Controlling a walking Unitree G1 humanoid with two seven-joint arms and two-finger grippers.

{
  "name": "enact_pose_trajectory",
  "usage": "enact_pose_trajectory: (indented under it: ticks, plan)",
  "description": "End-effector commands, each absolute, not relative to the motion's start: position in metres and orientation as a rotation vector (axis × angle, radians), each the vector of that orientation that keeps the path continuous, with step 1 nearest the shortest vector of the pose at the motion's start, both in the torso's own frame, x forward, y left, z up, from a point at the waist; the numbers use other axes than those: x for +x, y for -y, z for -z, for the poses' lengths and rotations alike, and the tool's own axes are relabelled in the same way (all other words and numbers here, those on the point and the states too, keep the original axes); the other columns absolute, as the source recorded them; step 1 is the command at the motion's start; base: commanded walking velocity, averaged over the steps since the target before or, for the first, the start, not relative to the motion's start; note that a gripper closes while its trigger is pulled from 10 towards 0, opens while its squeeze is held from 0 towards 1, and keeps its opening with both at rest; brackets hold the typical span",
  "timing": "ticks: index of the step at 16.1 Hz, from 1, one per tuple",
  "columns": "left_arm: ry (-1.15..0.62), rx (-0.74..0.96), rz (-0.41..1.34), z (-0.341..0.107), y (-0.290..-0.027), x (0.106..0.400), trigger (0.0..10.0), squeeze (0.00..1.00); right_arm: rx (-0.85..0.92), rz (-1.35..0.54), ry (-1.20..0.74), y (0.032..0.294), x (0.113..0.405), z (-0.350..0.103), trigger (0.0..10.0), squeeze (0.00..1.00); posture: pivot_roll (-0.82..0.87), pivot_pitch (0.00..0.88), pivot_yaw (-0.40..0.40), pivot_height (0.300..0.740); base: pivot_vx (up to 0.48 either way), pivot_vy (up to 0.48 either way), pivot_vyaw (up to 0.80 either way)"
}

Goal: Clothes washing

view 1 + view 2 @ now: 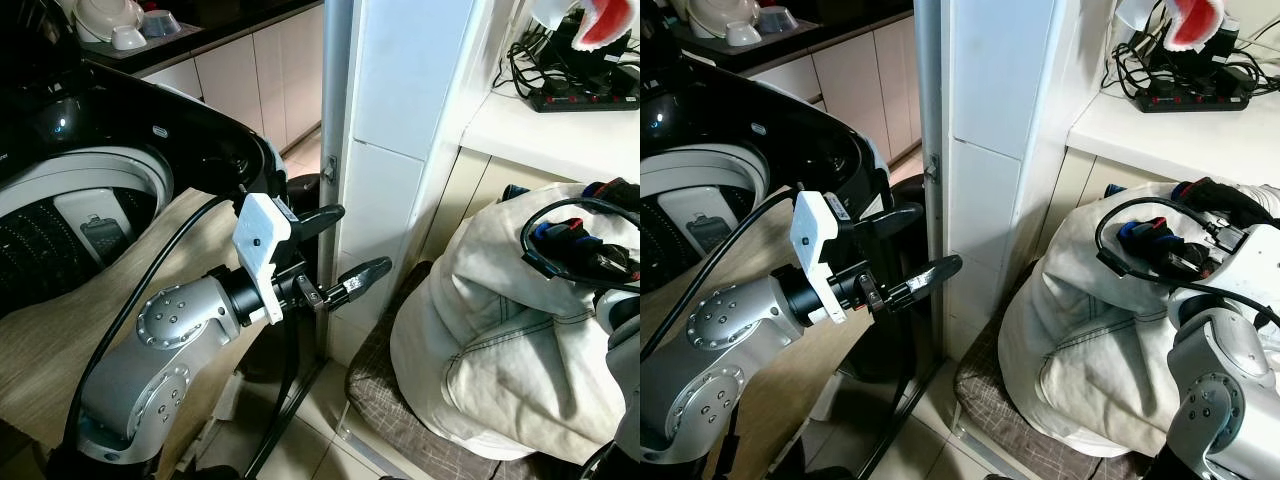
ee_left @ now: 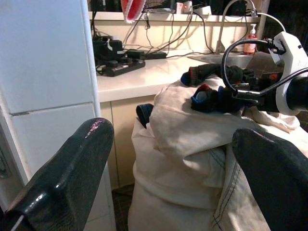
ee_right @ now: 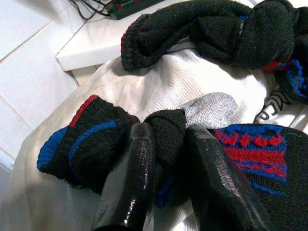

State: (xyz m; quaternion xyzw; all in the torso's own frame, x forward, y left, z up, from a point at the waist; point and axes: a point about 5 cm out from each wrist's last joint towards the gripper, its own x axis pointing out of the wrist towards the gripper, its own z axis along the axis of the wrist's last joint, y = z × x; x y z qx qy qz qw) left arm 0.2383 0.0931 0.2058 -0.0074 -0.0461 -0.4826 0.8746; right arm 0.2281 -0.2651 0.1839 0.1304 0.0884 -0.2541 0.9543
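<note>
- Gripping a black sock point(image 3: 166, 130) with red and blue stripes, the right end effector point(image 3: 163, 144) has its two black fingers point(image 3: 130, 178) pinched on the fabric, at the right of the head views atop a heap of laundry.
- The heap is a cream-white cloth bundle point(image 1: 500, 330) filling the lower right of the frame, resting on a checked cushion point(image 1: 385, 400).
- A second dark sock point(image 3: 211, 29) lies further up the bundle, near the white bench point(image 1: 540, 130) edge.
- A black power strip point(image 1: 590, 95) with tangled cables sits on that bench, upper right.
- The left end effector point(image 1: 340, 245) hangs mid-frame with its fingers spread wide and nothing between them, in front of a white tiled pillar point(image 1: 400, 150).
- The washing machine point(image 1: 90, 200) occupies the left of the frame, lid raised, its drum point(image 1: 60, 240) exposed.
- White bowls point(image 1: 120, 25) stand in the upper left corner.
</note>
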Motion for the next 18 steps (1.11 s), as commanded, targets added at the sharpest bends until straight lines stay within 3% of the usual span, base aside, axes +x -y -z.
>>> enact_pose_trajectory:
  ticks: [1,8,9,11,12,16,18]
  plan:
    - [0.100,-0.013,1.010,-0.206,-0.092,0.236,10.0,0.00,0.280,0.526,-0.182,0.266,0.228,-0.182,0.0,0.00,-0.08,0.010,0.008,0.740,0.000,0.000,0.00]
    - [0.130,-0.029,0.975,-0.211,-0.094,0.238,10.0,0.00,0.245,0.545,-0.028,0.274,0.222,-0.218,0.0,0.00,-0.09,0.000,0.009,0.740,0.000,0.000,0.00]
    - [0.149,-0.034,0.967,-0.215,-0.096,0.239,10.0,0.00,0.181,0.450,0.009,0.265,0.224,-0.236,0.0,0.00,-0.10,0.000,0.010,0.740,0.000,0.000,0.00]
    - [0.175,-0.030,0.951,-0.221,-0.096,0.242,10.0,0.00,0.229,0.295,0.076,0.247,0.231,-0.253,0.0,0.00,-0.10,0.000,0.010,0.740,0.000,0.000,0.00]
    - [0.217,-0.040,0.917,-0.229,-0.096,0.248,10.0,0.00,0.307,0.124,0.153,0.224,0.241,-0.269,10.0,0.00,-0.09,0.000,0.005,0.740,0.000,0.000,0.00]
    - [0.328,-0.089,0.816,-0.256,-0.103,0.259,10.0,0.00,0.395,-0.222,0.151,0.170,0.260,-0.283,10.0,0.00,-0.08,0.000,-0.017,0.740,0.000,0.000,0.00]
    - [0.371,-0.068,0.802,-0.267,-0.104,0.260,10.0,0.00,0.410,-0.292,0.127,0.157,0.267,-0.283,10.0,0.00,-0.06,0.000,-0.040,0.740,0.000,0.000,0.00]
